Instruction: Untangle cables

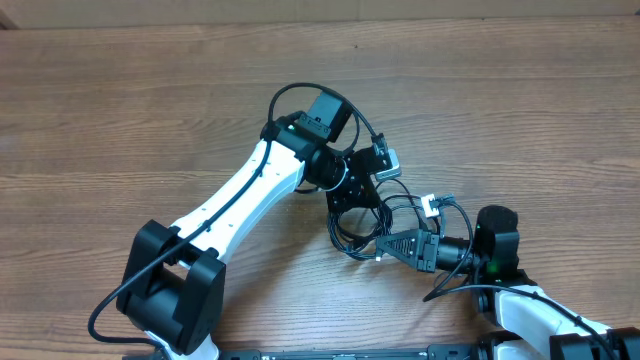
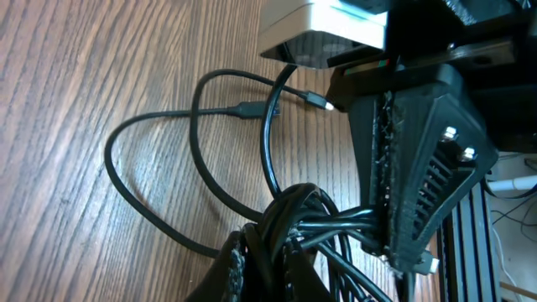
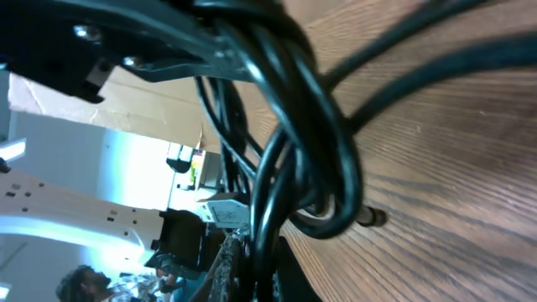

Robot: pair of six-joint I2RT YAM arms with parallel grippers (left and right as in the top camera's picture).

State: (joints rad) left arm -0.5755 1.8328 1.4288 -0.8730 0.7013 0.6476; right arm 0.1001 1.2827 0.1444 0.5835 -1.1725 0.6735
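Observation:
The cables (image 1: 366, 226) are thin black cords knotted into one bundle at the table's middle. My left gripper (image 1: 353, 212) comes in from the upper left and is shut on the bundle (image 2: 295, 220). My right gripper (image 1: 384, 247) comes in from the right and is shut on the same bundle (image 3: 295, 126), close to the left fingers. In the left wrist view, my fingers (image 2: 262, 270) pinch the knot, and loose loops (image 2: 159, 180) hang above the wood with a small plug (image 2: 315, 101) at one end. A white connector (image 1: 430, 205) sticks out to the right.
The wooden table (image 1: 120, 110) stretches wide to the left and back, with its far edge (image 1: 300, 18) at the top. The left arm's base (image 1: 175, 290) is at the bottom left and the right arm's base (image 1: 540, 320) at the bottom right.

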